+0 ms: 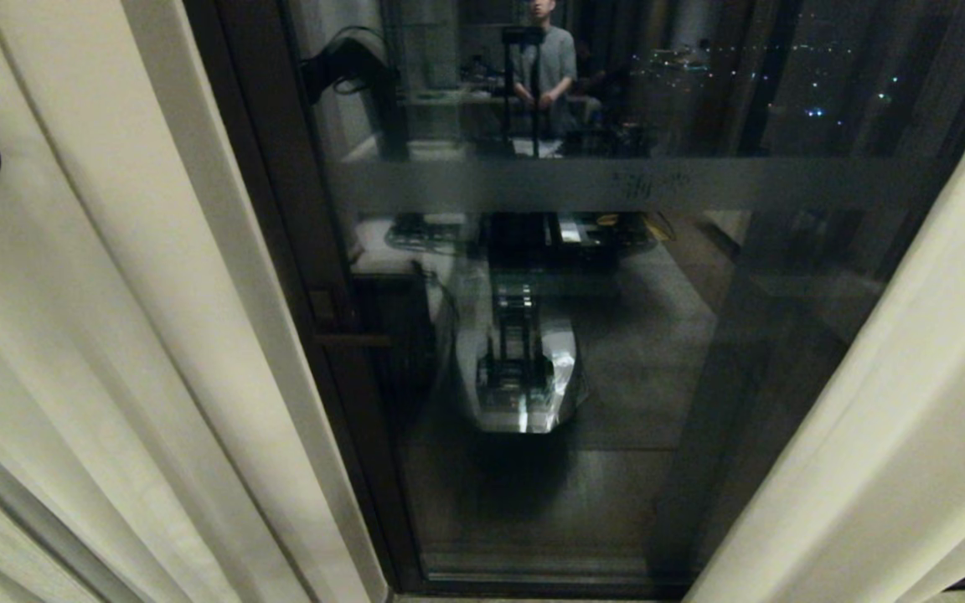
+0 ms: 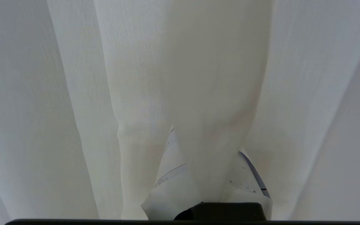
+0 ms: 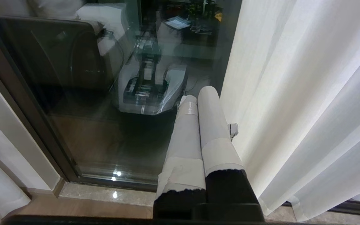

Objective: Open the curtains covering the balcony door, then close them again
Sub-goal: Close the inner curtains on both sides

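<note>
It's dark outside, and the balcony door (image 1: 583, 335) is seen from close up in the head view: a big glass pane in a thick dark brown frame (image 1: 281, 251). A frosted band (image 1: 616, 184) crosses the glass. The room behind gets mirrored in it: the robot's own pale base (image 1: 524, 368), a cluttered table, and a person (image 1: 545, 67) standing at the back. City lights can be made out at the upper right of the glass. Down at the sill, a strip of polished stone threshold (image 3: 111, 193) is caught in the right wrist view.

The curtains are parted, so the glass is left bare in the middle. The left panel (image 1: 114, 335) is hung along the door's left edge, the right panel (image 1: 893, 402) along its right. Both run long-axis vertical, folds dropping straight toward the floor, hemmed inner edges facing each other across the gap.

The left gripper (image 2: 209, 165) is buried in the left panel's fabric, and its taped fingers (image 2: 173, 175) are spread apart with a vertical fold of it loose between them. The right gripper (image 3: 198, 125) is held low, just beside the right panel's edge and pointed at the glass, its wrapped fingers pressed together with nothing held between them.
</note>
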